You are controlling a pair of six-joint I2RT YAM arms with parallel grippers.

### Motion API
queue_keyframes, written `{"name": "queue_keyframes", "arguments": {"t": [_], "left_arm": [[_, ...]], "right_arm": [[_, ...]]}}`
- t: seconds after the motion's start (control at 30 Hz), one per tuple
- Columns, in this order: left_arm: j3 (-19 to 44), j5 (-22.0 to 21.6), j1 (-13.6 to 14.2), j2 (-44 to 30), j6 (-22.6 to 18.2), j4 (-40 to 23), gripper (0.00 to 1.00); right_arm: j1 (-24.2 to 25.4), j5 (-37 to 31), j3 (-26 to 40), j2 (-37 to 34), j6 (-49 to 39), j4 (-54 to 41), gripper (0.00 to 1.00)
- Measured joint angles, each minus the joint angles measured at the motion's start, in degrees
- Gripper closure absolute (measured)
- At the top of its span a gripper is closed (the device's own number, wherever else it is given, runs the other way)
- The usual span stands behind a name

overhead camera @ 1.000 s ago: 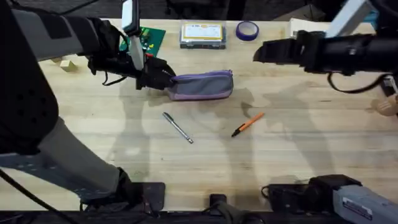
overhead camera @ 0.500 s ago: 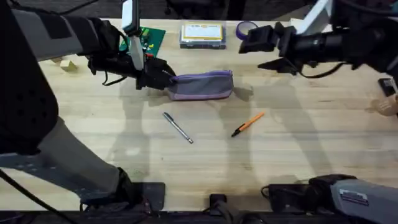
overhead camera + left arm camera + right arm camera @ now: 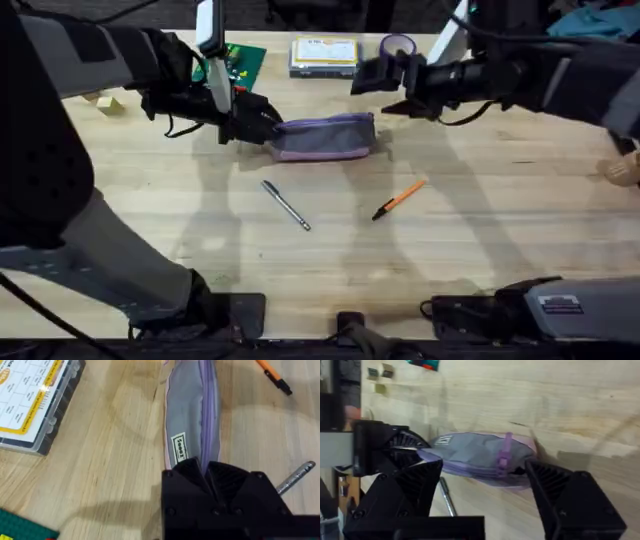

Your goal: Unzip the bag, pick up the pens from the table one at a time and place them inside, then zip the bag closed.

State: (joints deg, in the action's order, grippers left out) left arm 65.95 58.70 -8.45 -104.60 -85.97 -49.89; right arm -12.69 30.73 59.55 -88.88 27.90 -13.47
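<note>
Soft lavender bag pinched by left fingers; right fingers spread.

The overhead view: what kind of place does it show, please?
Probably a robot test bench in a lab or workshop. A plank-grain wooden table carries two arm bases at its near edge, and small practice items are laid out: a pencil pouch, two pens and a clear parts box.

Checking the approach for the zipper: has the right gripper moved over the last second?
Yes. The right gripper has swung leftward in the overhead view, from right of the purple tape roll to beside the bag, jaws open.
</note>
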Motion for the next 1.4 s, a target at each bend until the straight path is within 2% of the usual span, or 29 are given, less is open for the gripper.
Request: {"name": "queue_keyframes", "arguments": {"t": [0.4,0.53,0.6,0.7,0.87,0.9,1.13,1.4], "left_arm": [[0.0,0.0,0.0,0.0,0.0,0.0,0.958],[0.0,0.0,0.0,0.0,0.0,0.0,0.958],[0.0,0.0,0.0,0.0,0.0,0.0,0.958],[0.0,0.0,0.0,0.0,0.0,0.0,0.958],[0.0,0.0,0.0,0.0,0.0,0.0,0.958],[0.0,0.0,0.0,0.0,0.0,0.0,0.958],[0.0,0.0,0.0,0.0,0.0,0.0,0.958],[0.0,0.0,0.0,0.0,0.0,0.0,0.958]], "right_arm": [[0.0,0.0,0.0,-7.0,-5.1,3.9,0.009],[0.0,0.0,0.0,-7.3,-7.4,5.4,0.068],[0.0,0.0,0.0,-7.3,-8.2,5.6,0.125],[0.0,0.0,0.0,-7.3,-8.8,5.6,0.277],[0.0,0.0,0.0,-7.3,-9.2,3.9,0.386],[0.0,0.0,0.0,-7.3,-9.4,2.4,0.453],[0.0,0.1,0.0,-7.3,-9.6,2.0,0.593],[0.1,-0.7,0.0,-7.3,-10.0,1.8,0.918]]}}
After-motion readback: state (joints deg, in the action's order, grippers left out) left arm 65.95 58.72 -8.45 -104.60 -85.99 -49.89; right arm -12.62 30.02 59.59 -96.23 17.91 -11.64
